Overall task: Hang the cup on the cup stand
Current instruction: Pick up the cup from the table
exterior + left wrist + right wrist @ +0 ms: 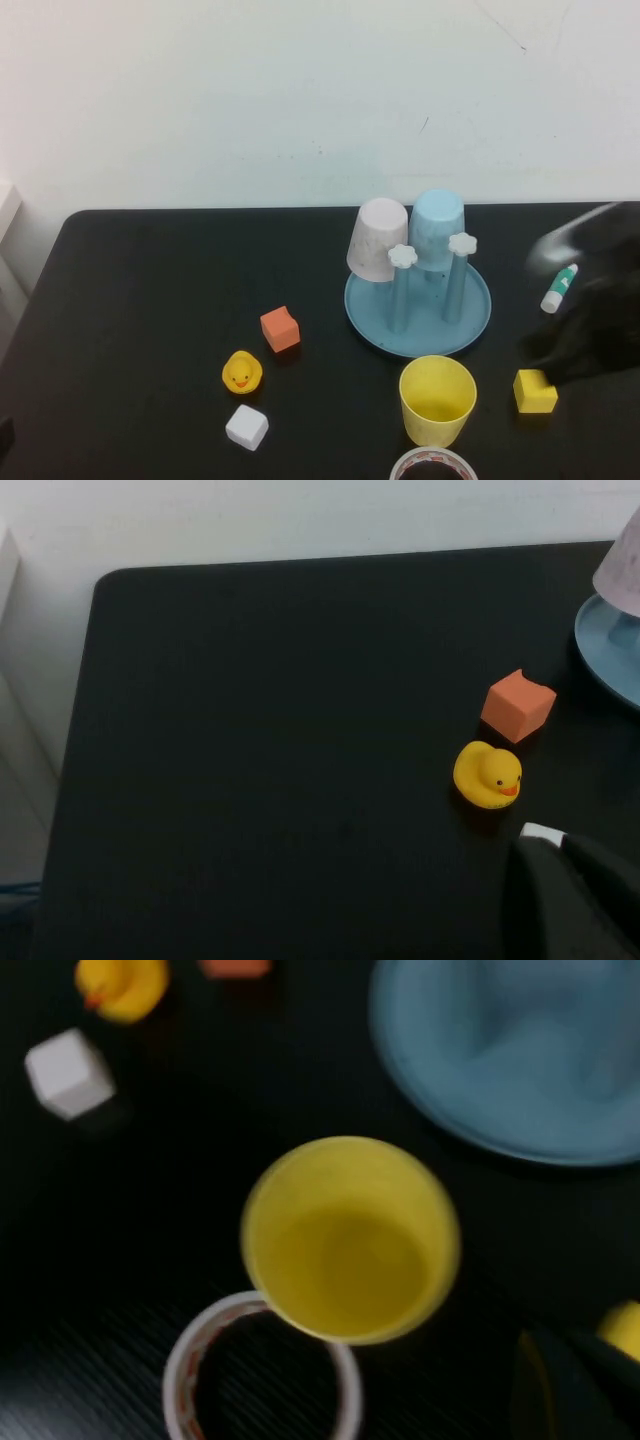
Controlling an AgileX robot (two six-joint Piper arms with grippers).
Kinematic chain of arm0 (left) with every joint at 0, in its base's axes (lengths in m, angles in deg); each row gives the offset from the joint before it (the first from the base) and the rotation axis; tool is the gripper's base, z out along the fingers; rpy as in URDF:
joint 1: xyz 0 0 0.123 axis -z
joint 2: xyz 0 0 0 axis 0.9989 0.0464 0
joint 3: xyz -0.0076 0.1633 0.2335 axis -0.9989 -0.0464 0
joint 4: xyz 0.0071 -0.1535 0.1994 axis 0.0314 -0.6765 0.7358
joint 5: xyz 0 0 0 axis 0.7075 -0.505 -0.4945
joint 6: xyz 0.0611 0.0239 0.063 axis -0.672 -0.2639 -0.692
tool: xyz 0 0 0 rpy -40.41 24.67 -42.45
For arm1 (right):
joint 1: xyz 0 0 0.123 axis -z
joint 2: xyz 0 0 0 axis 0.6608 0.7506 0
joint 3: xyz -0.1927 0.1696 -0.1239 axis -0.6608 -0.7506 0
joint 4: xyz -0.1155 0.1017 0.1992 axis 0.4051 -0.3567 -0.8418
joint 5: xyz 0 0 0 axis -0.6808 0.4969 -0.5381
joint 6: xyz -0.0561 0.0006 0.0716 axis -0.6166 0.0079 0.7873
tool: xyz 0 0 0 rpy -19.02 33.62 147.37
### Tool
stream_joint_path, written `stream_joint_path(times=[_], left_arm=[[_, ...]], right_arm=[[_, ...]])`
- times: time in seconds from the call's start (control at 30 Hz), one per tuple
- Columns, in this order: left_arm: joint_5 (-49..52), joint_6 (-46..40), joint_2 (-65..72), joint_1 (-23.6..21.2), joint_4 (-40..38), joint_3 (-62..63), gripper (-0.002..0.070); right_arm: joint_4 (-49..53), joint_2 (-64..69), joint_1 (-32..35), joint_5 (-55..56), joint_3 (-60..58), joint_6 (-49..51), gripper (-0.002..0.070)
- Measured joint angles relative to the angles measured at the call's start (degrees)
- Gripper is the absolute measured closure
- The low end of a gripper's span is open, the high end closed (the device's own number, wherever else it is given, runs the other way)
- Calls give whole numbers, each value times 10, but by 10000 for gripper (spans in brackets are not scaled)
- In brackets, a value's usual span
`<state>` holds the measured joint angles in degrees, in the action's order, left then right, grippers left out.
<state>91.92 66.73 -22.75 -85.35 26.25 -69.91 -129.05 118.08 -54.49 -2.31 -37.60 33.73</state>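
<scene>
The cup (437, 400) stands upright near the table's (150, 300) front edge, just before the stand (418, 300). Right gripper (585, 335), jaws shut and empty, should open and grip the rim; left gripper (570, 900) is shut, idle.

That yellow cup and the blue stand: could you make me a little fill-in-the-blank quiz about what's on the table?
1. The yellow cup stands upright with its mouth facing ____.
2. ____ cups already hang upside down on the cup stand.
3. The rubber duck sits between the white cube and the ____ cube.
4. The right gripper, a dark blur, is near the ____ cube.

Missing words: up; Two; orange; yellow
</scene>
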Motion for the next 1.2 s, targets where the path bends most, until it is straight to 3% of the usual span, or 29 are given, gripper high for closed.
stream_joint_path(times=[0.17, 0.3, 0.33, 0.37, 0.53, 0.7, 0.8, 0.9, 1.03, 1.1, 1.2], left_arm=[[0, -9, 2, 0, 0, 0, 677], [0, -9, 2, 0, 0, 0, 677], [0, -9, 2, 0, 0, 0, 677], [0, -9, 2, 0, 0, 0, 677], [0, -9, 2, 0, 0, 0, 677], [0, -9, 2, 0, -2, 0, 677], [0, -9, 2, 0, -2, 0, 677], [-5, -9, 2, 0, -7, 0, 677], [-31, -9, 2, 0, -59, 0, 662], [-39, -9, 2, 0, -130, 0, 607], [-41, -23, 3, 0, -280, 9, 405]], right_arm=[[9, 74, -75, 42, 39, 0, 617], [16, 115, -82, 36, 79, 1, 477], [30, 138, -83, 36, 91, 1, 393], [38, 149, -83, 39, 95, 1, 363], [59, 204, -83, 46, 103, 0, 316], [61, 253, -83, 47, 103, -3, 330], [54, 272, -83, 50, 103, -3, 372], [38, 280, -83, 58, 103, -3, 451], [19, 280, -83, 66, 110, -3, 611], [15, 278, -83, 62, 119, 0, 648], [13, 259, -83, 26, 143, 1, 657]])
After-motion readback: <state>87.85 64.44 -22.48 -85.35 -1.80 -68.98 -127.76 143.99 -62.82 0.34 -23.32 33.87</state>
